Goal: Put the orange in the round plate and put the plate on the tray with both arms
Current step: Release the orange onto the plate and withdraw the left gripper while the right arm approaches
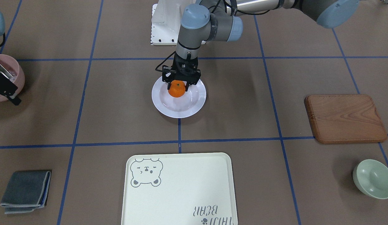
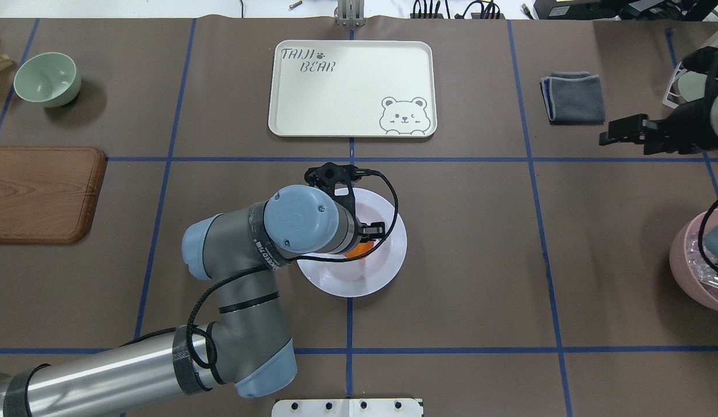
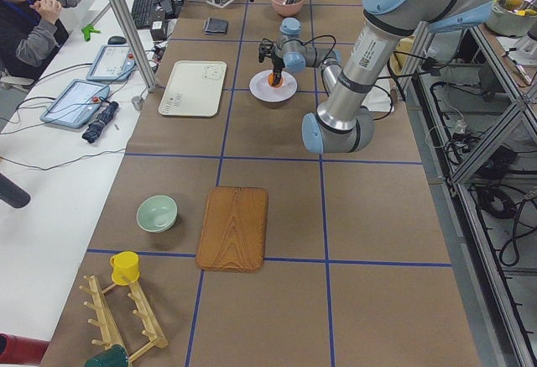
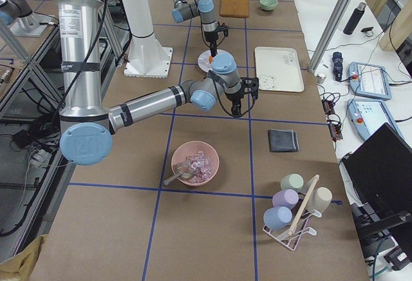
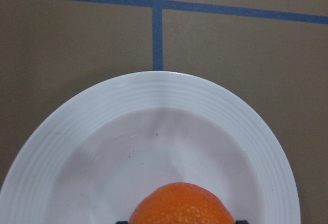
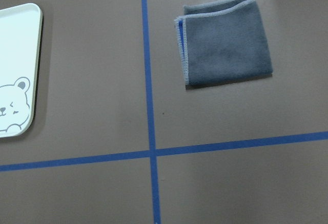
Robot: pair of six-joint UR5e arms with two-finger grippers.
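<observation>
Exterior front-facing view: the left tool (image 1: 178, 87) is opening around the orange (image 1: 176, 90), one black finger on each side of the fruit, low over the sunken centre of the round plate (image 1: 195, 107). I cannot tell whether the fruit already touches the plate. The step in hand looks to be setting the orange down. It would be best to make sure it rests in the shallow middle, then finish parting the fingers gently and lift straight up, since a round fruit on glazed ware may roll toward the rim if nudged. The plate is glossy white, smooth in the centre, with fine concentric ridges around its wide rim, and the orange has a bright, dimpled skin. The tray (image 1: 181, 193), pale cream and flat with rounded corners, lies well apart on the matte brown desk (image 1: 244, 125). The right tool (image 2: 622, 130) hangs off to the side near a folded grey cloth (image 2: 573, 98); it is wide open.
</observation>
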